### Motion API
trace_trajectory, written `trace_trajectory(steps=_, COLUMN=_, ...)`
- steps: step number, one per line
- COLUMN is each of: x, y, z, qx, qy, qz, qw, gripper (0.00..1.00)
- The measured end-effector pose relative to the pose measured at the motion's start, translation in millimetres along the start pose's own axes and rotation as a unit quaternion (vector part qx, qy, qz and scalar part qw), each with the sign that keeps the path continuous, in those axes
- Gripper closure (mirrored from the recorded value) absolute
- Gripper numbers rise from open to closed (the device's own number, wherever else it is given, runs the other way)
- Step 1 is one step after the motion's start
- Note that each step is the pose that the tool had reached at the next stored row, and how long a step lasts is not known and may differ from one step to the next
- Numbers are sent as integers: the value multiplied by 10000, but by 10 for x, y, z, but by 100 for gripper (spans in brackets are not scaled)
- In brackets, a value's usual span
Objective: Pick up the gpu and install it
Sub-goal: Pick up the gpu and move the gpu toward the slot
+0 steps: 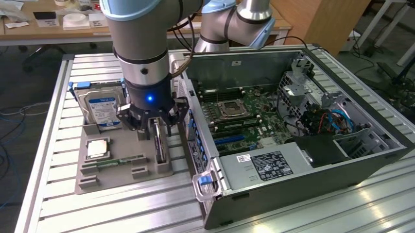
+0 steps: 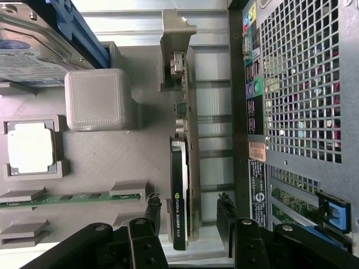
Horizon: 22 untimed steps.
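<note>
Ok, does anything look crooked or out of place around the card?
Nothing stands out. The graphics card stands on edge, straight in its slot of the grey holder, and the open pincer sits either side of it.

Hard drive, CPU, RAM (on tray)

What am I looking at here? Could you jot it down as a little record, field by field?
Arm: hovering over the grey tray, beside the open computer case
Jaws: open, one on each side of the gpu, gaps showing
Gpu: standing on edge in its tray slot, not yet installed
Also on tray: hard drive, processor chip, memory stick
</note>
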State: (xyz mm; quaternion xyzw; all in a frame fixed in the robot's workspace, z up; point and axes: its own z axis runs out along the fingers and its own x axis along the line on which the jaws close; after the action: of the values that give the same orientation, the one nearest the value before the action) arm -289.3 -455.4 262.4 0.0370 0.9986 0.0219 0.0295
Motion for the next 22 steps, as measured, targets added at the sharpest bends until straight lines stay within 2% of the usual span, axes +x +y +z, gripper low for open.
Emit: trace_trajectory(steps=22, x=18, y=-11, z=242, qx=1, qy=0, qz=0, qw=10000, gripper=47)
